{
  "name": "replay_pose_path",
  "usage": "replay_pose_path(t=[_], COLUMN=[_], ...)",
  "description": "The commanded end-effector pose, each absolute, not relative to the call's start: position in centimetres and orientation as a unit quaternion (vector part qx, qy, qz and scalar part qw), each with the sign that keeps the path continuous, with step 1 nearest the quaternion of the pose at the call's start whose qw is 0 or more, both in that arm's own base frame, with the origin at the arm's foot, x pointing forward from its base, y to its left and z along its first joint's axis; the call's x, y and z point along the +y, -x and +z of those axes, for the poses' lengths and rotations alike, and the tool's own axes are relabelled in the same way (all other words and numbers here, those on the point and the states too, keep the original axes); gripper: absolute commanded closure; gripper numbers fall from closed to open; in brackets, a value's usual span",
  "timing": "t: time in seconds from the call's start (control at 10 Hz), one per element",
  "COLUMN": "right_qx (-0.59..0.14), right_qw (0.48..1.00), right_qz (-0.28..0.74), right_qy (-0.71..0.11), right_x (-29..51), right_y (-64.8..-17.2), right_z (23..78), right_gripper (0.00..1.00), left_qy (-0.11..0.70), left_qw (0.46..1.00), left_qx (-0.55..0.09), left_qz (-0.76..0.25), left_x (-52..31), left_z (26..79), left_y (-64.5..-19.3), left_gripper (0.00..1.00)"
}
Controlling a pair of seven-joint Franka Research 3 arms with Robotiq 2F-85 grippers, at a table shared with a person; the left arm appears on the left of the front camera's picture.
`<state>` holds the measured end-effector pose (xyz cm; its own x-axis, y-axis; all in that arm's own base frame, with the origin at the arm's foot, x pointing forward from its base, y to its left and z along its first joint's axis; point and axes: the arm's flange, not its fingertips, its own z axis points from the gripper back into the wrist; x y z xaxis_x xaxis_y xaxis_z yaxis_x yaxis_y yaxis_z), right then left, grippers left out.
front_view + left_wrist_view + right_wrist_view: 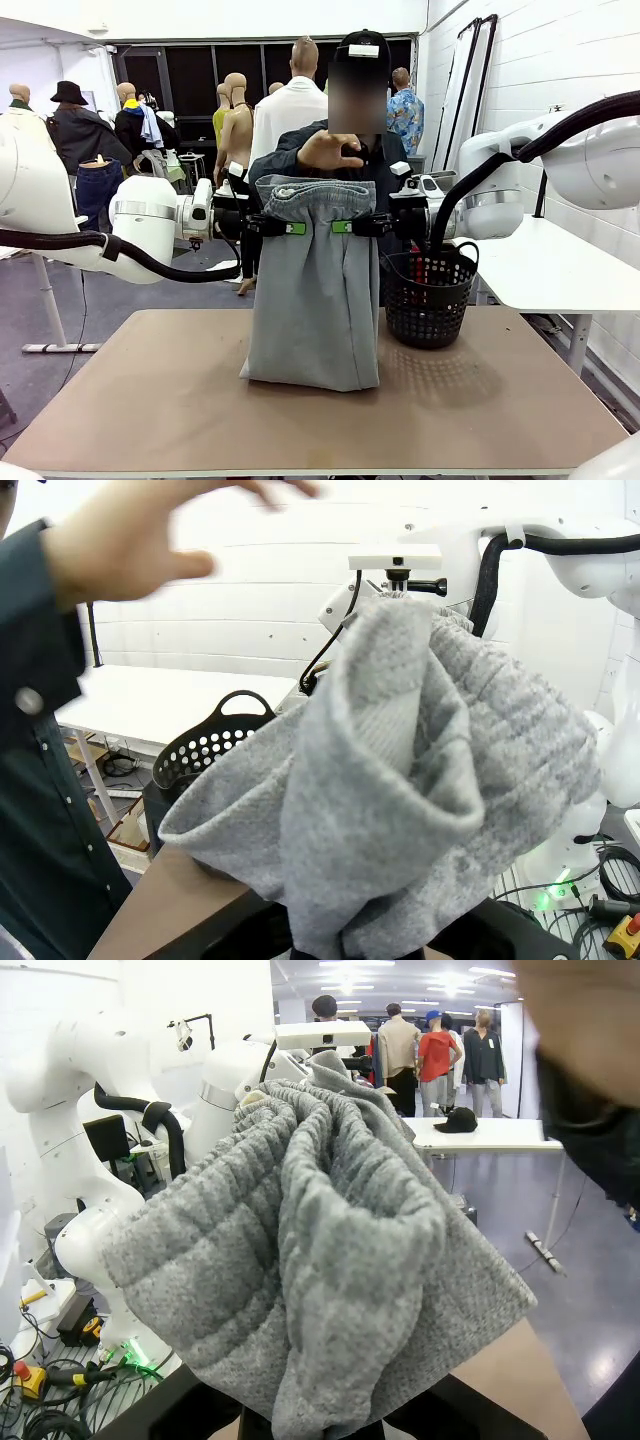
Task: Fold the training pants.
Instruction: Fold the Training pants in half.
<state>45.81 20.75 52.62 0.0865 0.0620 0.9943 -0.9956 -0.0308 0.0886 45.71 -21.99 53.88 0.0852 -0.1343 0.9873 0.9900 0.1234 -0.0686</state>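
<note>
The light grey training pants (315, 300) hang upright over the middle of the table, their lower end resting on the tabletop. My left gripper (290, 227) is shut on the left side of the gathered waistband, my right gripper (343, 227) on the right side. In the left wrist view the bunched grey pants (400, 780) cover my fingers. The right wrist view likewise has the pants (320, 1230) bunched over the fingers. The person's hand (330, 150) hovers just above the waistband, and that hand (140, 540) is blurred in the left wrist view.
A black mesh basket (430, 295) stands on the brown table (150, 400) to the right of the pants. The person stands at the far side behind the pants. A white table (550, 265) lies off to the right.
</note>
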Motion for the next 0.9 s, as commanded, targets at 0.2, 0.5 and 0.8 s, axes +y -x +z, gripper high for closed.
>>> replay_pose_path(t=[0.2,0.5,0.8], right_qx=[-0.457,-0.457,-0.457], right_qw=[0.526,0.526,0.526], right_qz=[0.498,0.498,0.498], right_qy=[-0.516,-0.516,-0.516], right_x=[20.97,20.97,20.97], right_y=[-45.66,-45.66,-45.66], right_z=[52.84,52.84,52.84], right_gripper=[1.0,1.0,1.0], left_qy=[0.457,0.457,0.457], left_qw=[0.568,0.568,0.568], left_qx=[-0.485,-0.485,-0.485], left_qz=[-0.483,-0.483,-0.483], left_x=[-21.9,-21.9,-21.9], left_z=[53.82,53.82,53.82], left_y=[-45.44,-45.44,-45.44], left_gripper=[1.0,1.0,1.0])
